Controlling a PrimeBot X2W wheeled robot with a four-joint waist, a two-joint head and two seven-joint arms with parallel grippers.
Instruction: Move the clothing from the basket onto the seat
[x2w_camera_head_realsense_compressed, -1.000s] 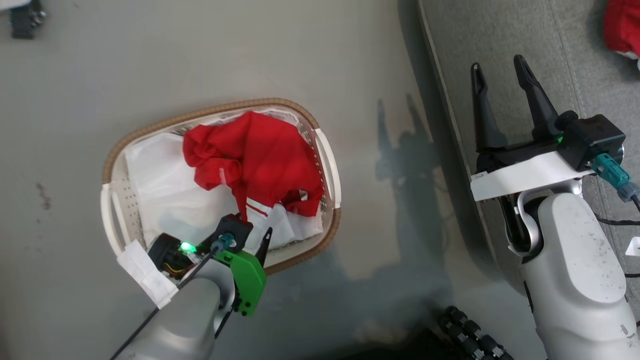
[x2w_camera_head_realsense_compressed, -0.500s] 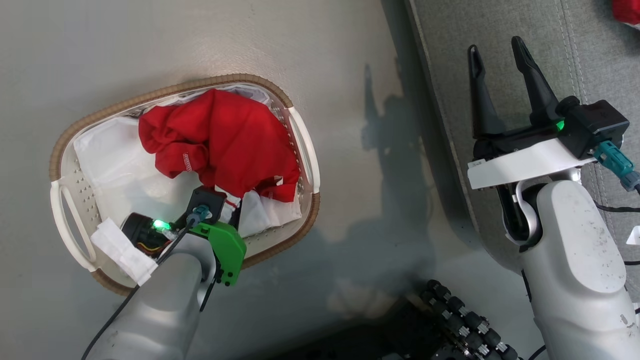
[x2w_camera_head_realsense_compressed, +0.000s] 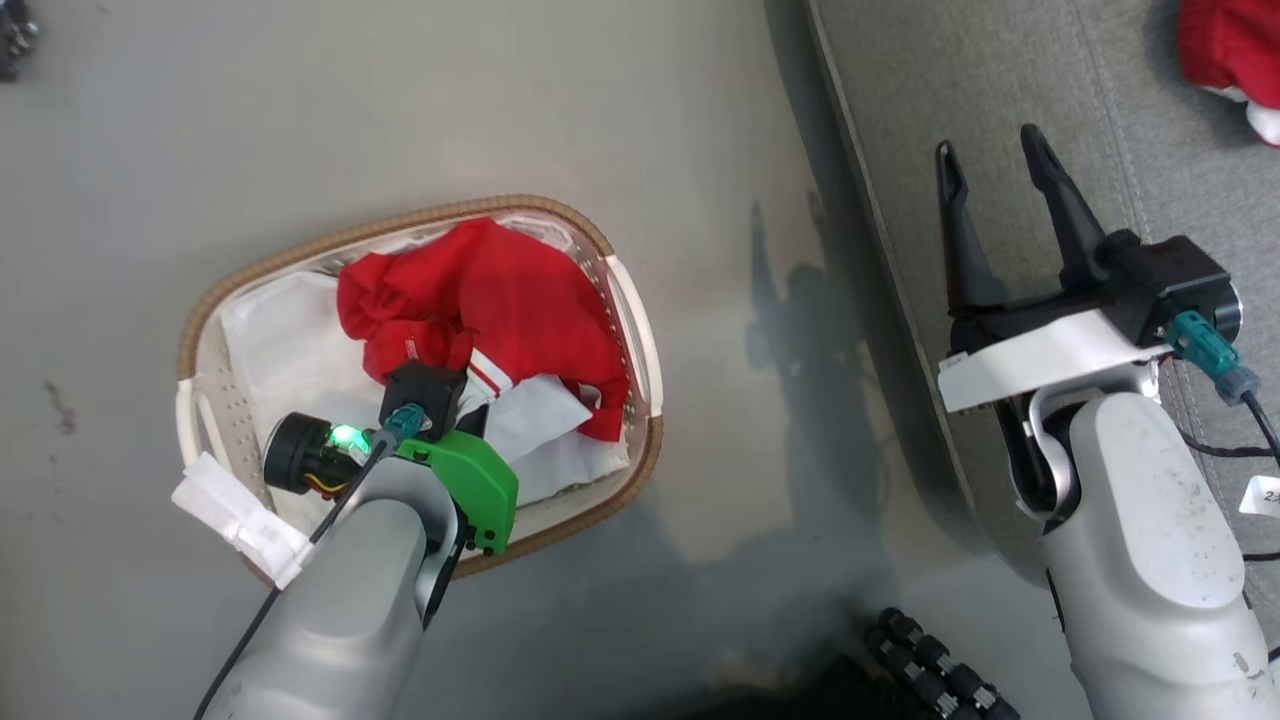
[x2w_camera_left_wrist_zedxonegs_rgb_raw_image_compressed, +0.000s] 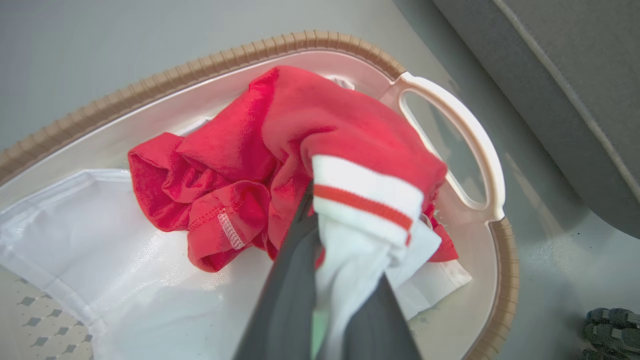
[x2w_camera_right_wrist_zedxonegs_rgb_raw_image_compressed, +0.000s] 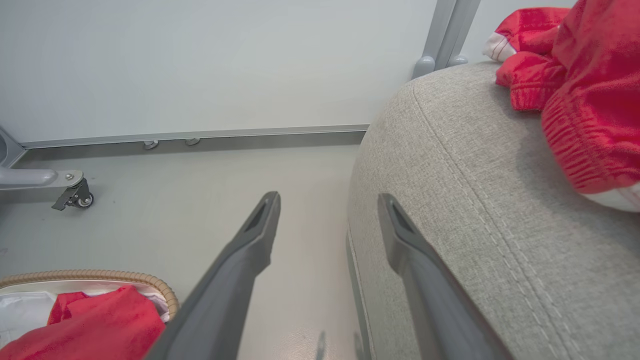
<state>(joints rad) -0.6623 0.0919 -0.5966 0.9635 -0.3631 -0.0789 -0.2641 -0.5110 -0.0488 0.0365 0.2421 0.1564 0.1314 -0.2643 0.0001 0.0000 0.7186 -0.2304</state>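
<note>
— Where's the clothing (x2w_camera_left_wrist_zedxonegs_rgb_raw_image_compressed: 300, 125)?
— Its striped cuff is pinched between the left gripper (x2w_camera_left_wrist_zedxonegs_rgb_raw_image_compressed: 310, 210)'s jaws; the rest heaps beyond them in the basket (x2w_camera_left_wrist_zedxonegs_rgb_raw_image_compressed: 200, 70).
— And the right gripper (x2w_camera_right_wrist_zedxonegs_rgb_raw_image_compressed: 328, 200)?
— Jaws spread, holding nothing, by the seat (x2w_camera_right_wrist_zedxonegs_rgb_raw_image_compressed: 475, 200)'s edge.

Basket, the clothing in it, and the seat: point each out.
basket (x2w_camera_left_wrist_zedxonegs_rgb_raw_image_compressed: 507, 280), left wrist view, on the brown woven rim.
clothing (x2w_camera_head_realsense_compressed: 520, 300), head view, on the red body fabric.
seat (x2w_camera_head_realsense_compressed: 1000, 80), head view, on the bare grey top.

The clothing (x2w_camera_head_realsense_compressed: 1225, 45) on the seat (x2w_camera_head_realsense_compressed: 1000, 80) is cut off at the head view's corner.
</note>
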